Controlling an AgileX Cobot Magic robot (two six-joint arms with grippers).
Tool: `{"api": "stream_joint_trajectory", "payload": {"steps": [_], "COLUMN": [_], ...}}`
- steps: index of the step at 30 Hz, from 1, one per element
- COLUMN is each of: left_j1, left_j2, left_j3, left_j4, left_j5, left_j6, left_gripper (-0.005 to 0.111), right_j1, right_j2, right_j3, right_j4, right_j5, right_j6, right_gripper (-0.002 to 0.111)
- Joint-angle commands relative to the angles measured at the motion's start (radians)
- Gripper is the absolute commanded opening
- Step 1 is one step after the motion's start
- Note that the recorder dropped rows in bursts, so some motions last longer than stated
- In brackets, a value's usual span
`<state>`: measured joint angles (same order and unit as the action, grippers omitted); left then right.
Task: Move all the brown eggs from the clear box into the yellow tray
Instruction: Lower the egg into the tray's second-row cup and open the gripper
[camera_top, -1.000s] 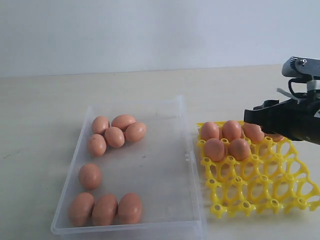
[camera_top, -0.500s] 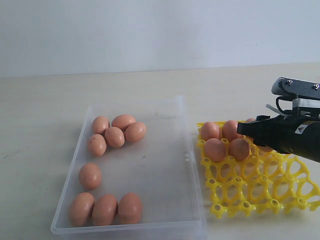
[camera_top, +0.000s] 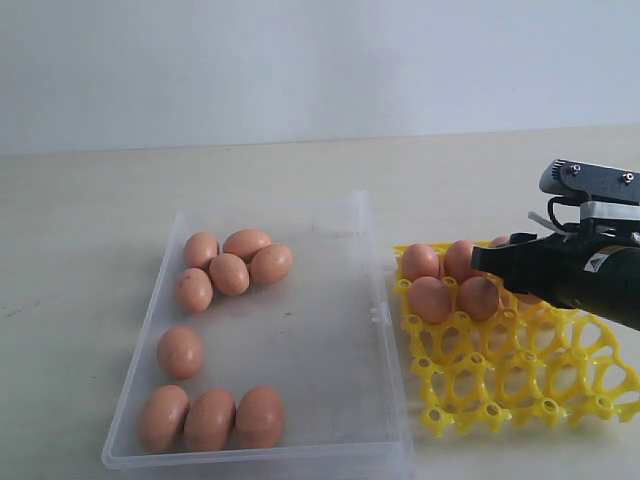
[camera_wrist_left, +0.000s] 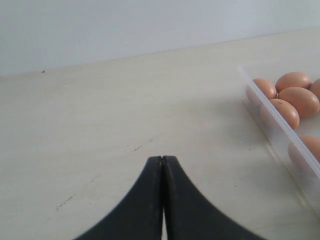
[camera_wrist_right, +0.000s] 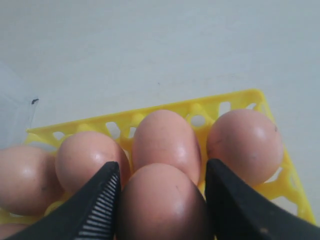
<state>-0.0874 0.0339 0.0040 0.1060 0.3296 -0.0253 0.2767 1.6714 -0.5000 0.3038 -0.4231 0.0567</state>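
Observation:
Several brown eggs (camera_top: 230, 272) lie in the clear box (camera_top: 330, 330): a cluster at its far left, one alone (camera_top: 180, 352), and three at its near left corner. The yellow tray (camera_top: 520, 385) stands to the right of the box, with brown eggs (camera_top: 428, 298) in its far rows. My right gripper (camera_top: 500, 262) hangs low over those rows. In the right wrist view it (camera_wrist_right: 162, 172) is shut on a brown egg (camera_wrist_right: 162, 205), just in front of three eggs seated in the tray (camera_wrist_right: 240, 97). My left gripper (camera_wrist_left: 163, 159) is shut and empty, above bare table beside the box wall (camera_wrist_left: 280, 130).
The pale table top (camera_top: 90, 250) runs all around the box and tray, and a plain white wall stands behind it. The tray's near rows (camera_top: 500, 400) hold no eggs. A small clasp tab (camera_top: 376, 316) sits on the box edge that faces the tray.
My right gripper has come down and a little to the left over the tray's far rows, with the egg still in it. The eggs in the box have not moved.

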Motion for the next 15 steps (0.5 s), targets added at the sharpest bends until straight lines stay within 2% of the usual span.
{"api": "stream_joint_trajectory", "payload": {"steps": [1, 5, 7, 15], "left_j1": [-0.003, -0.003, -0.003, -0.003], "left_j2": [0.001, 0.001, 0.001, 0.001], "left_j3": [-0.004, -0.004, -0.004, -0.004], "left_j4": [-0.001, -0.001, -0.001, -0.001], "left_j5": [-0.014, -0.014, -0.014, -0.014], "left_j6": [-0.004, -0.004, -0.004, -0.004], "left_gripper": [0.0, 0.0, 0.0, 0.0], "right_j1": [-0.006, -0.006, -0.006, -0.006], "right_j2": [0.002, 0.002, 0.002, 0.002], "right_j3": [0.004, 0.004, 0.004, 0.004], "right_j4": [-0.008, -0.008, -0.008, -0.008], "right_j5": [-0.02, -0.02, -0.02, -0.02], "right_j6": [0.0, 0.0, 0.0, -0.002], "right_gripper": [0.0, 0.0, 0.004, 0.032]}}
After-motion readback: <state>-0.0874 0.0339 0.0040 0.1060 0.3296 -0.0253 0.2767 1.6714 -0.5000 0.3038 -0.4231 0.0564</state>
